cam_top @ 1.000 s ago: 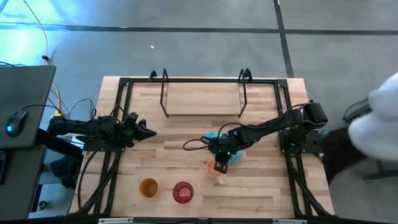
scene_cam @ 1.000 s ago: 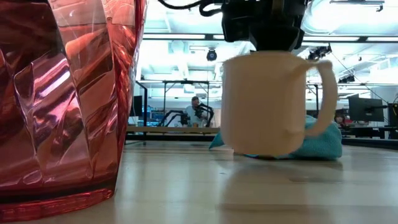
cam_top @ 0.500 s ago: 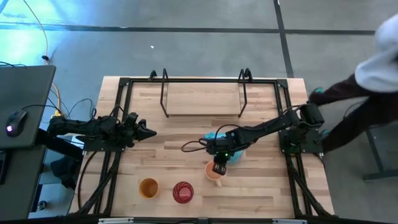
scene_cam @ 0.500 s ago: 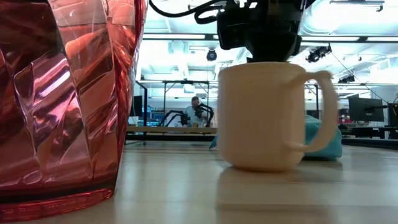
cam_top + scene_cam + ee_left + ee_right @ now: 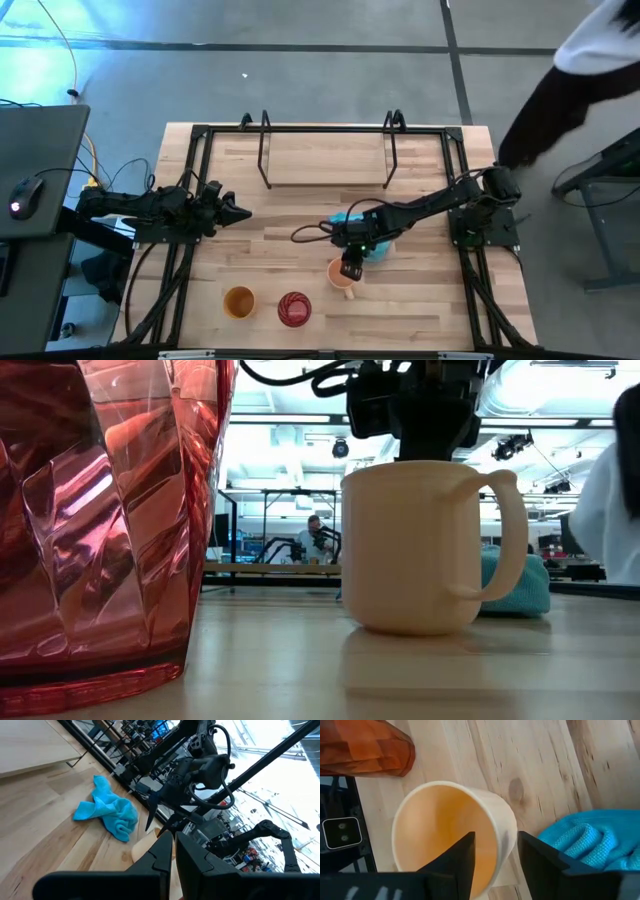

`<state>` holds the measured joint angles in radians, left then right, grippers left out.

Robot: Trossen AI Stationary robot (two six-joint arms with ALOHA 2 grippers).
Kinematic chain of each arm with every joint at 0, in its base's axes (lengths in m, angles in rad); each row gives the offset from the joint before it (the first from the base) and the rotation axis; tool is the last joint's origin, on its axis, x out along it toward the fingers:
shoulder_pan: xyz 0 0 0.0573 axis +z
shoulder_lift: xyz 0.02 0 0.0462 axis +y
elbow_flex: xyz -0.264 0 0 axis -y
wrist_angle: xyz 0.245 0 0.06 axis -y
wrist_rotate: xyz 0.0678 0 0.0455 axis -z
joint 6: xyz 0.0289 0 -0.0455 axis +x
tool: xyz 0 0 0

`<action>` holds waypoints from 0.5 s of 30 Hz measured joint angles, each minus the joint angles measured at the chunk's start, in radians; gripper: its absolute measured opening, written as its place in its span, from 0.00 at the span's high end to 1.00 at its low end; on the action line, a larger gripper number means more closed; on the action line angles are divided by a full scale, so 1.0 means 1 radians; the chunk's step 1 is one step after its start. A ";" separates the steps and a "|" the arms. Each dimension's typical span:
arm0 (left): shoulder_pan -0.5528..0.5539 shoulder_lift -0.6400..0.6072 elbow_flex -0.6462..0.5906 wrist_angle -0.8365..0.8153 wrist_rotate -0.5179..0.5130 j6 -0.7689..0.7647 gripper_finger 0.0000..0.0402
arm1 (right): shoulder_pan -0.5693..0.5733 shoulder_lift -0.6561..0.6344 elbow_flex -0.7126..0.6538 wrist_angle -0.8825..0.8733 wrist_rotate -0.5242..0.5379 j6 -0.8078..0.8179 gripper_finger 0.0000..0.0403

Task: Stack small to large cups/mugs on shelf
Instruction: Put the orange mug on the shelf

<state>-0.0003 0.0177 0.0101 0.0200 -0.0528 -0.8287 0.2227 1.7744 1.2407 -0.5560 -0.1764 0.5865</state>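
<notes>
The light orange mug [image 5: 343, 277] stands upright on its base on the tabletop, right of the near middle, handle [image 5: 505, 535] to the side. My right gripper [image 5: 496, 857] is open above it, one finger inside the mug and one outside its wall. The red ribbed cup [image 5: 294, 309] and the yellow-orange cup [image 5: 239, 301] stand near the front edge. The shelf [image 5: 325, 160] is at the far middle. My left gripper [image 5: 240, 212] waits shut at the table's left side. My right gripper comes slanting down from the far right, straddling the mug's rim [image 5: 502, 827] on the side next to the cloth. One finger [image 5: 457, 862] is inside and one [image 5: 540, 862] outside. I cannot tell whether either finger touches the wall. The mug rests on the table.
A turquoise cloth [image 5: 368, 238] lies crumpled just beyond the mug, under my right arm. Black frame rails [image 5: 190, 180] run along the table's left and right sides. A person [image 5: 590, 60] passes beyond the far right corner.
The mug, held a little above the wood and slightly tilted a second ago, has come down and now stands flat and upright on the table, shifted a little toward the near left. My right gripper has stayed over it. The person at the right has walked away.
</notes>
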 joint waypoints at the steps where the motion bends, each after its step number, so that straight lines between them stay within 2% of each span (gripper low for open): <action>1: 0.000 0.000 0.000 0.000 0.000 0.007 0.97 | -0.001 0.000 0.000 0.000 0.000 0.000 0.65; 11: 0.000 0.000 0.000 0.000 -0.001 0.021 0.97 | 0.000 -0.001 0.000 0.002 0.019 0.016 0.65; 15: 0.000 0.000 0.000 0.000 -0.005 0.021 0.97 | 0.000 -0.001 0.000 0.040 0.025 -0.030 0.65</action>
<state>-0.0006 0.0177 0.0101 0.0203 -0.0576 -0.8080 0.2223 1.7737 1.2407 -0.5156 -0.1513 0.5567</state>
